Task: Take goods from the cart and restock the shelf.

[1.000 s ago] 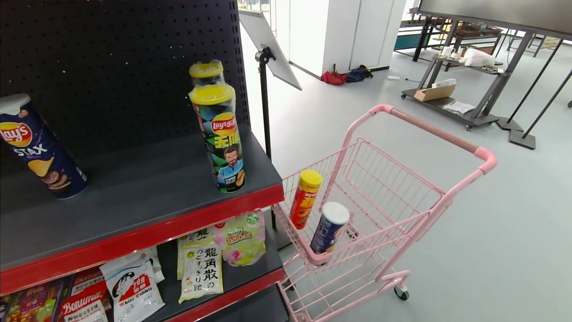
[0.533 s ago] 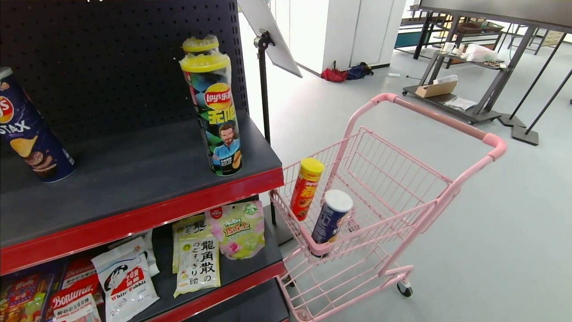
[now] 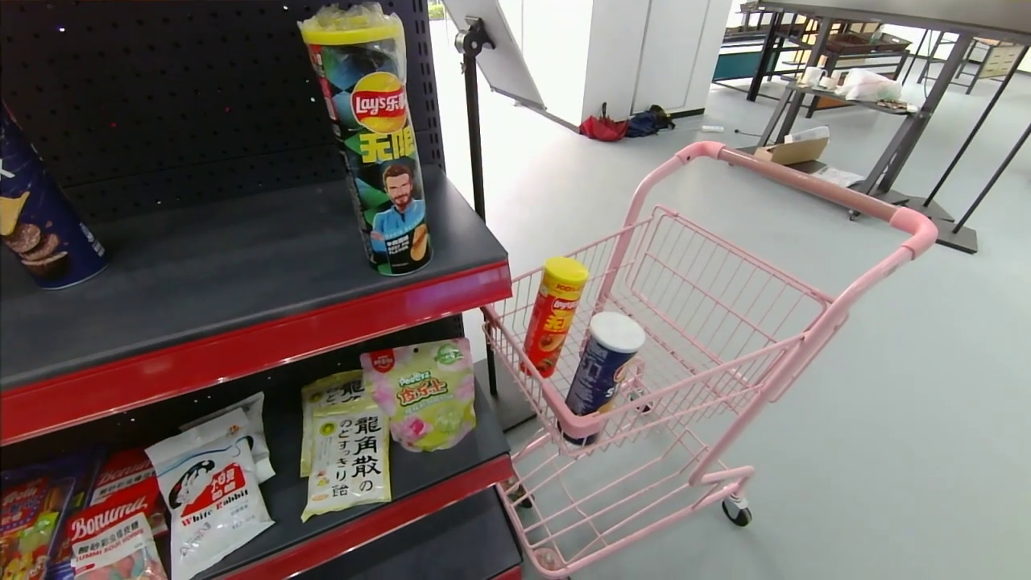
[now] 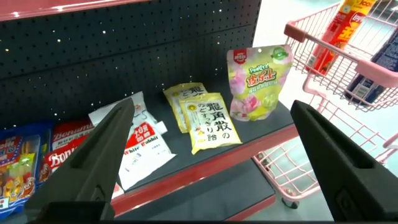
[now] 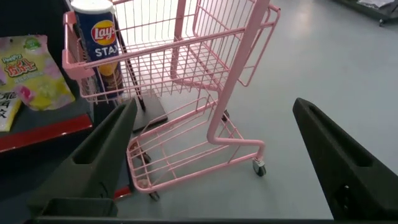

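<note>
The pink cart point(image 3: 805, 185) stands just beside the right end of the shelf point(image 3: 242, 242). Two chip cans sit in the cart's top basket, in the corner near the shelf. One is a yellow and red can point(image 3: 554, 318) and it leans a bit. Next to it is a dark blue can point(image 3: 600, 374) with a white lid, tipped against the basket's rim. On the top board of the shelf a tall can point(image 3: 378, 153) with a yellow lid stands up straight near the front edge. Another blue can point(image 3: 40, 234) stands far off at the left edge. On the lower board lie a pink and green bag point(image 3: 423, 395), a yellow bag point(image 3: 346, 451) and a white bag point(image 3: 209, 499). The left claw point(image 4: 211, 106) is spread wide with nothing in it, in front of those bags. The right claw point(image 5: 214, 102) is spread wide too, holding nothing, near the cart's low part.
</note>
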You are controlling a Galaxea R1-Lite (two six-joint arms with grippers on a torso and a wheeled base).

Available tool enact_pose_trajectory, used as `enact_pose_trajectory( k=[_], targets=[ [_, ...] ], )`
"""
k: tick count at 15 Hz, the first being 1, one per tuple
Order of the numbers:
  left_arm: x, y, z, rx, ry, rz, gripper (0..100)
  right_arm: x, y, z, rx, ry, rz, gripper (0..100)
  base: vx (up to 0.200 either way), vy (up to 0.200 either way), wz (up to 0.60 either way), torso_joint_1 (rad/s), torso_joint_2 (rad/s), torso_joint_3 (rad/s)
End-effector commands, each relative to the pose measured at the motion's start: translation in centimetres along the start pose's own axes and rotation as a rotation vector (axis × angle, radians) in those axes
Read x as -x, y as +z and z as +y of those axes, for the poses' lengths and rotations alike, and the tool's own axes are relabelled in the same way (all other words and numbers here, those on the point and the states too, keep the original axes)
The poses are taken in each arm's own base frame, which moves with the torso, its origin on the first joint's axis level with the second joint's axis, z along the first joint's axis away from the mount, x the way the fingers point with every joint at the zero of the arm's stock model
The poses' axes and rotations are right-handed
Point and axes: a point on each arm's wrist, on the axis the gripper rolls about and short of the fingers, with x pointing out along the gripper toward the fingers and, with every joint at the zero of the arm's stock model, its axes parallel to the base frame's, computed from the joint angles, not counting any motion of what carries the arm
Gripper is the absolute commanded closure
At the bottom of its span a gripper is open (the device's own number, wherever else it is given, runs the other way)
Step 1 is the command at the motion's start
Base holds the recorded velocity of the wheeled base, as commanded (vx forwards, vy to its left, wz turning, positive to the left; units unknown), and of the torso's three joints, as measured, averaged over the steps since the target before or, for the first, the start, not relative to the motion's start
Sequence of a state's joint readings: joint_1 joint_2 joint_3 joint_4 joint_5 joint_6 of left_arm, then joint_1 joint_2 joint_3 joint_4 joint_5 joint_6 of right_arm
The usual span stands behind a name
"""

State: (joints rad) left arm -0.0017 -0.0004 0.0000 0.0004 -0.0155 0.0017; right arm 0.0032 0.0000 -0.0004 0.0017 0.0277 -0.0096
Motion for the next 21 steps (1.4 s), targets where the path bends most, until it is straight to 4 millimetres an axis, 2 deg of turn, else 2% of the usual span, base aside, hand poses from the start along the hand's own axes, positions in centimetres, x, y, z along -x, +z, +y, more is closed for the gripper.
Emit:
enact_pose_trajectory(
  k=[1,2,3,4,5,6,8,10,11,13,14,17,21],
  targets=[
    [0.0,0.0,0.0,0.000,0.000,0.000,0,0.0,0.0,0.0,0.003,0.003,0.005,0,0.000,0.000,0.00,0.000,0.00,0.000],
    [0.0,0.0,0.0,0.000,0.000,0.000,0,-0.2,0.2,0.0,0.014,0.005,0.022,0,0.000,0.000,0.00,0.000,0.00,0.000],
    [0.0,0.0,0.0,0.000,0.000,0.000,0,-0.1,3.7,0.0,0.015,0.053,-0.010,0,0.000,0.000,0.00,0.000,0.00,0.000],
    [0.0,0.0,0.0,0.000,0.000,0.000,0,-2.2,10.4,-0.1,-0.107,0.082,0.022,0,0.000,0.000,0.00,0.000,0.00,0.000],
    [0.0,0.0,0.0,0.000,0.000,0.000,0,-4.7,16.0,0.0,-0.240,0.111,0.019,0,0.000,0.000,0.00,0.000,0.00,0.000],
    [0.0,0.0,0.0,0.000,0.000,0.000,0,-7.1,17.7,0.3,-0.201,0.199,0.066,0,0.000,0.000,0.00,0.000,0.00,0.000],
    [0.0,0.0,0.0,0.000,0.000,0.000,0,-11.7,15.7,2.2,-0.118,0.396,0.171,0,0.000,0.000,0.00,0.000,0.00,0.000],
    [0.0,0.0,0.0,0.000,0.000,0.000,0,-17.1,12.4,3.9,-0.169,0.439,0.230,0,0.000,0.000,0.00,0.000,0.00,0.000],
    [0.0,0.0,0.0,0.000,0.000,0.000,0,-18.3,11.4,4.4,-0.169,0.468,0.250,0,0.000,0.000,0.00,0.000,0.00,0.000],
    [0.0,0.0,0.0,0.000,0.000,0.000,0,-23.4,7.7,6.0,-0.172,0.513,0.311,0,0.000,0.000,0.00,0.000,0.00,0.000],
    [0.0,0.0,0.0,0.000,0.000,0.000,0,-25.1,6.6,6.5,-0.172,0.521,0.320,0,0.000,0.000,0.00,0.000,0.00,0.000],
    [0.0,0.0,0.0,0.000,0.000,0.000,0,-27.9,4.3,7.8,-0.155,0.601,0.321,0,0.000,0.000,0.00,0.000,0.00,0.000],
    [0.0,0.0,0.0,0.000,-0.001,0.000,0,-29.3,2.1,9.3,-0.125,0.647,0.378,0,0.000,0.000,0.00,0.000,0.00,0.000]
  ],
)
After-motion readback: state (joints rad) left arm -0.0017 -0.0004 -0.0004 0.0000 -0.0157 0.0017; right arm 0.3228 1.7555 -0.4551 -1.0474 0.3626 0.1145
